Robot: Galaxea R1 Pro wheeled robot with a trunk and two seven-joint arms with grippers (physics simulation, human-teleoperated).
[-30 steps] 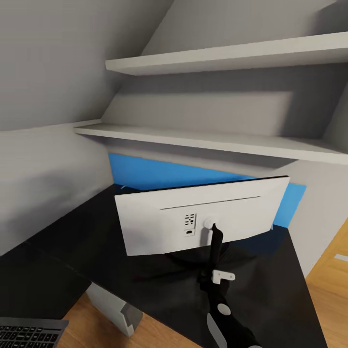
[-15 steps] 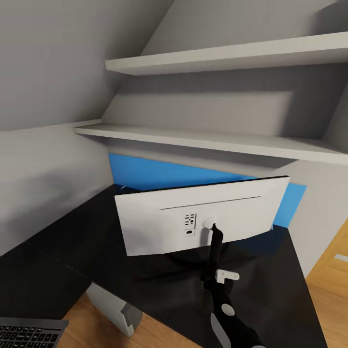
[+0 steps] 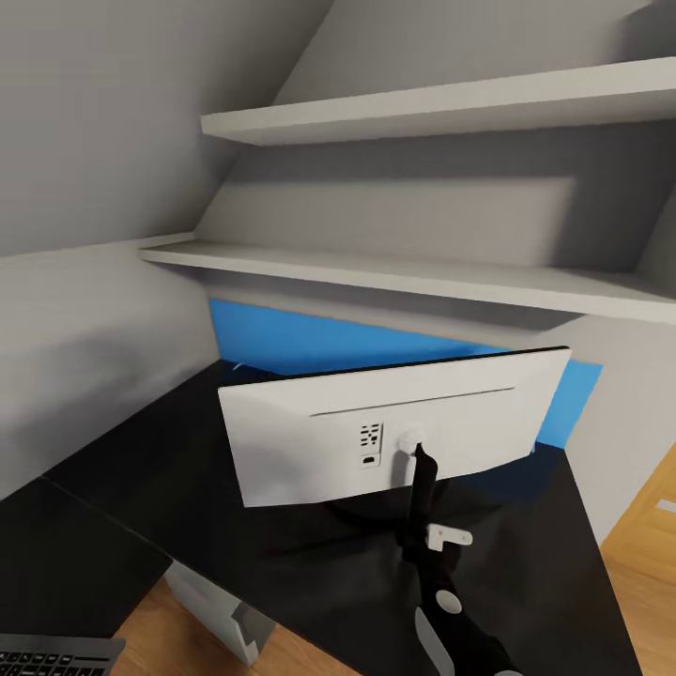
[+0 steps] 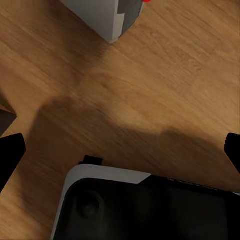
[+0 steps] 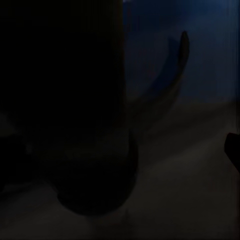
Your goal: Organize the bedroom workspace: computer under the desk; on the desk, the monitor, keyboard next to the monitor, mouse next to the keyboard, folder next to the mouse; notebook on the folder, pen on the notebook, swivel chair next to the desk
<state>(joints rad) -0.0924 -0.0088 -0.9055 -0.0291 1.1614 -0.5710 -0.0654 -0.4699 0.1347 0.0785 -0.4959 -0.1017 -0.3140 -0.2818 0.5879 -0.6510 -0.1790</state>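
The monitor point(image 3: 385, 427) stands on the glossy black desk point(image 3: 188, 469) with its light-grey back toward me, in front of the blue back panel. My right gripper point(image 3: 413, 530) reaches up to the thin black stand point(image 3: 420, 488). In the right wrist view that stand point(image 5: 90, 125) looms dark and very close, one fingertip point(image 5: 233, 150) sits at the picture's edge, and the jaws look open. A corner of the keyboard point(image 3: 47, 655) lies on the desk at the lower left. The white computer point(image 3: 221, 615) point(image 4: 100, 15) stands under the desk edge. My left gripper point(image 4: 120, 150) hangs open over the wooden floor.
Two white wall shelves point(image 3: 394, 272) run above the desk under a sloped ceiling. The wooden floor point(image 3: 648, 563) shows to the right of the desk. My own base point(image 4: 140, 205) lies below the left gripper.
The head view has shifted slightly, so the keyboard sits lower in the picture. My right wrist has slid a little down and to the right along the stand.
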